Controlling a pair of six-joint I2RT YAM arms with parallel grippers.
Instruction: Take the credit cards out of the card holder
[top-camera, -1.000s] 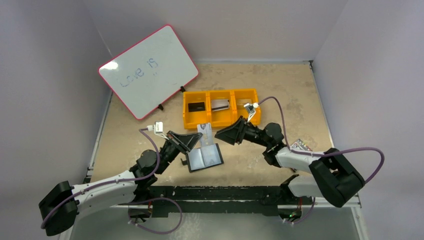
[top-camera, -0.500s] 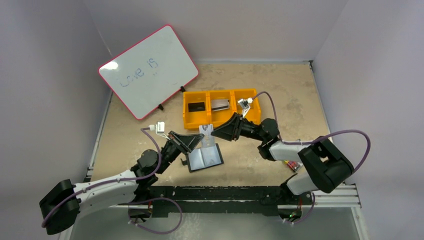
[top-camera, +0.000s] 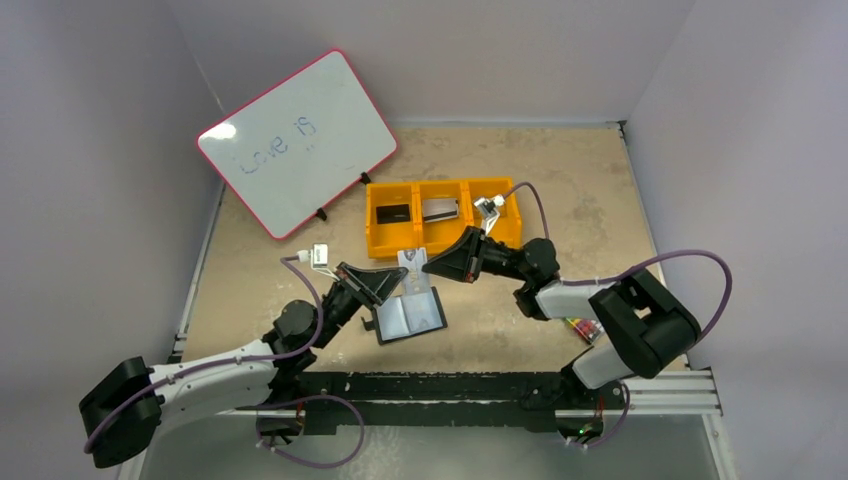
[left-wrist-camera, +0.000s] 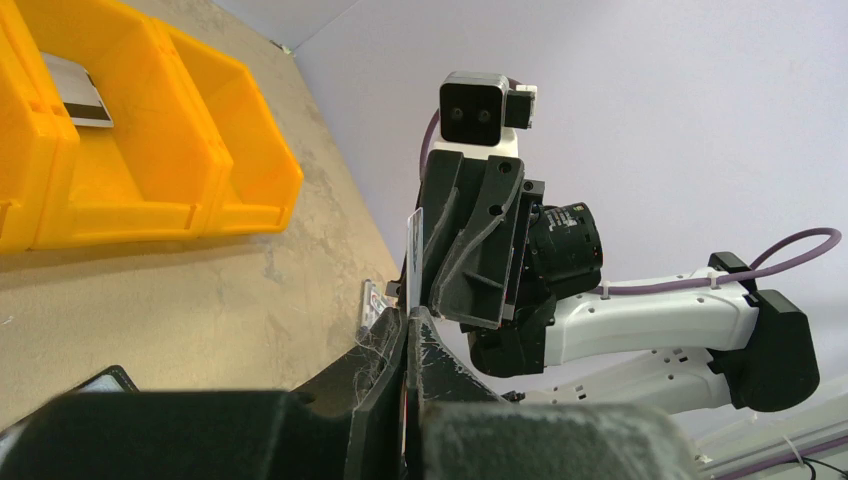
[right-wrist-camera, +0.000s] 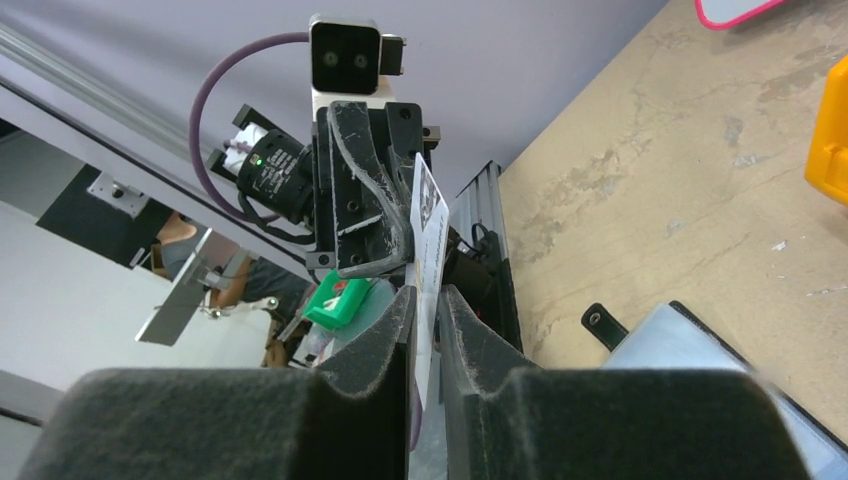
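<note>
Moved in, the right pincer (right-wrist-camera: 427, 295) clamps the pale card (right-wrist-camera: 428, 210) the left pincer (left-wrist-camera: 407, 318) grips.

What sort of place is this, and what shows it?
Probably a robotics lab test cell: left arm and right arm bolted to a table, plain walls boxing it in, plus a whiteboard and orange tray.

The table (top-camera: 600, 190) is a tan, speckled board. At its far left corner a pink-framed whiteboard (top-camera: 297, 142) stands propped on small black feet (blue scribble across it). An orange three-compartment tray (top-camera: 385, 243) sits toward the far edge, about mid-width. The card holder (top-camera: 412, 315) lies open near the middle of the near edge. Further right along that edge, a colourful marker pack (top-camera: 582, 327) shows only partly.
</note>
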